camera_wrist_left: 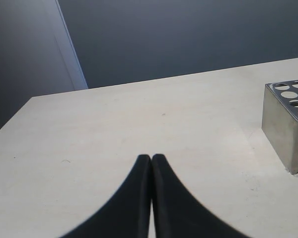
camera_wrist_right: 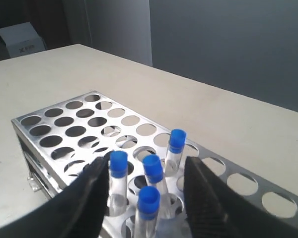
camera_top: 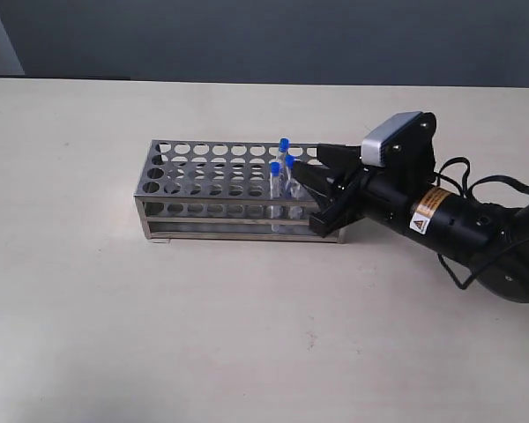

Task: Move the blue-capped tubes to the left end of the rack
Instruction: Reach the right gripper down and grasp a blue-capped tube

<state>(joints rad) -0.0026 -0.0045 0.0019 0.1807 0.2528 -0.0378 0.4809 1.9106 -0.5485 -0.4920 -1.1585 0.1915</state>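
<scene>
While the exterior view shows the rack (camera_top: pixel 220 189) mid-table with the blue-capped tubes (camera_top: pixel 280 172) standing at its right end, the right gripper (camera_top: pixel 322 189) sits at that end too. Left wrist view: the left gripper (camera_wrist_left: pixel 151 158) is pressed together above the table (camera_wrist_left: pixel 114 124), a rack corner nearby. Right wrist view: four tubes cluster between the right gripper's widely spread jaws.

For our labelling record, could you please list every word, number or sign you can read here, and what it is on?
Nothing here can be read.
The sticker on the right arm: an orange band and a warning triangle; its print is too small.
The white box in the right wrist view's background: a dark mark, too blurred.
The rack and the blue-capped tubes: no markings visible.
</scene>
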